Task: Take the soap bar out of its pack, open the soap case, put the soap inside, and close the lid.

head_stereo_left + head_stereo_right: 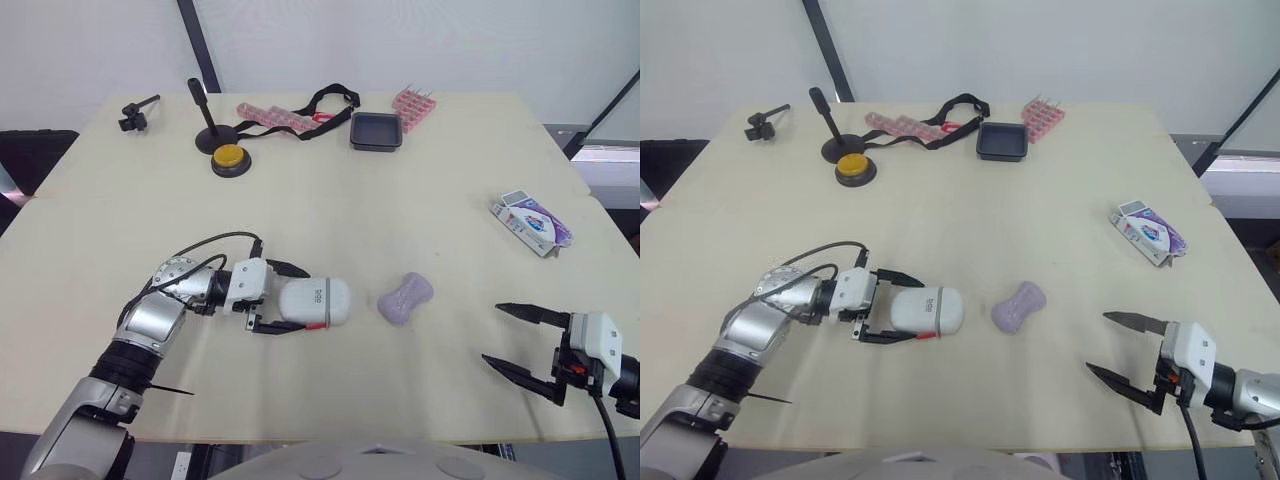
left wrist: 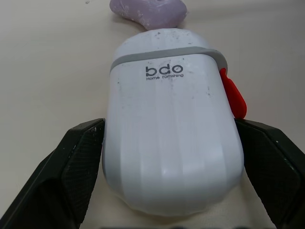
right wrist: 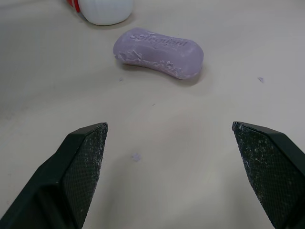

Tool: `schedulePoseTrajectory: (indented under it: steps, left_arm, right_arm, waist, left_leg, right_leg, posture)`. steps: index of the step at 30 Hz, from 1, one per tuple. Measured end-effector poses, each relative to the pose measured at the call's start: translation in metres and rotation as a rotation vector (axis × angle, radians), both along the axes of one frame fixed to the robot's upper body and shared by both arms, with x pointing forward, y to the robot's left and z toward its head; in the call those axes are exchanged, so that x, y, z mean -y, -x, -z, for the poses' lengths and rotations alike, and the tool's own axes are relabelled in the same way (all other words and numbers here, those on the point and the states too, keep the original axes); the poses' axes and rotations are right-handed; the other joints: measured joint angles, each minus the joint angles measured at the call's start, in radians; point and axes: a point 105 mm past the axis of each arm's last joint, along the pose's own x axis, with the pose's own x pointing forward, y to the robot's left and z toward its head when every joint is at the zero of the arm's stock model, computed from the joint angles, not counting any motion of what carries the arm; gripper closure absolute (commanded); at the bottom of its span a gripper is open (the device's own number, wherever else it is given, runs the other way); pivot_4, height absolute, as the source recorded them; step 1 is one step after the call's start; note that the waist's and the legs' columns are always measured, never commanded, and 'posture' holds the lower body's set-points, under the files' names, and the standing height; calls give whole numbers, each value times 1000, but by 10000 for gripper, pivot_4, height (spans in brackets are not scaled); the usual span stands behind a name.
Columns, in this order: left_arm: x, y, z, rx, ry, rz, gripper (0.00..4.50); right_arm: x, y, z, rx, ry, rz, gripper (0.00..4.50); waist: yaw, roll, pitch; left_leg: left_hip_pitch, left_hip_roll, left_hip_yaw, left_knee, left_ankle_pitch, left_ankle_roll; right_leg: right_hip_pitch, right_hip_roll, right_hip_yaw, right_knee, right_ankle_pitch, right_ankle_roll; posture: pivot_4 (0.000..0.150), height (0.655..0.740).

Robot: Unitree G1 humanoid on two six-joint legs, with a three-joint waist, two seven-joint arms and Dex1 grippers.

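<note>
The white soap case [image 1: 314,303] lies on its side left of the table's middle, lid closed, with a red clasp [image 2: 233,93] on one flank. My left gripper [image 1: 303,300] is shut on the case, one finger pressed to each side. The bare lilac soap bar [image 1: 405,298] rests on the table just right of the case, a small gap between them. Its pack [image 1: 531,222], a white and purple carton, lies at the right edge. Near the front right corner my right gripper [image 1: 490,334] stands open with nothing in it. It points toward the soap bar [image 3: 158,52], well short of it.
Along the far side stand a black tray [image 1: 376,131], a yellow button [image 1: 230,160], a black stand [image 1: 205,125], pink strips [image 1: 275,118] with a black strap [image 1: 325,100], and a small black clamp [image 1: 138,112]. The table's [image 1: 420,210] front edge runs close under both arms.
</note>
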Motion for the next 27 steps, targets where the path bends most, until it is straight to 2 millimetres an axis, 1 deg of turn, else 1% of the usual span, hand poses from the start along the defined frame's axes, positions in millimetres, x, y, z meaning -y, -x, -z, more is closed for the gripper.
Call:
schedulePoseTrajectory:
  steps: [8, 12, 20, 24, 26, 27]
  left_arm:
    - [3, -2, -3, 25, 5, 8, 203]
    - [4, -2, -3, 26, 9, 12, 9936]
    - [4, -2, -4, 35, 7, 15, 9936]
    - [4, -2, -4, 73, 6, 28, 9936]
    - [3, -3, -4, 99, 15, 27, 9936]
    - [3, -5, -7, 130, 31, 18, 9936]
  right_arm:
    - [0, 0, 0, -1, 3, 1, 0]
    - [0, 0, 1, -2, 4, 1, 0]
    - [2, 1, 2, -8, 5, 7, 0]
    - [2, -1, 1, -31, -1, 5, 0]
    - [2, -3, -5, -85, -18, -4, 0]
    - [-1, -7, -14, -149, -66, -3, 0]
  waist:
    - [1, 0, 0]
    - [0, 0, 0]
    - [0, 0, 0]
    - [0, 0, 0]
    - [0, 1, 0]
    - [-1, 1, 1]
  left_leg:
    - [0, 0, 0, 0, 0, 0]
    - [0, 0, 0, 0, 0, 0]
    - [0, 0, 0, 0, 0, 0]
    - [0, 0, 0, 0, 0, 0]
    - [0, 0, 0, 0, 0, 0]
    - [0, 0, 0, 0, 0, 0]
  right_leg:
    - [0, 0, 0, 0, 0, 0]
    - [0, 0, 0, 0, 0, 0]
    - [0, 0, 0, 0, 0, 0]
    - [0, 0, 0, 0, 0, 0]
    - [0, 0, 0, 0, 0, 0]
    - [0, 1, 1, 0, 0, 0]
  posture:
    - [1500, 7291]
    - [1500, 7291]
    - [1500, 7291]
    - [1500, 7291]
    - [1500, 7291]
    - [1500, 7291]
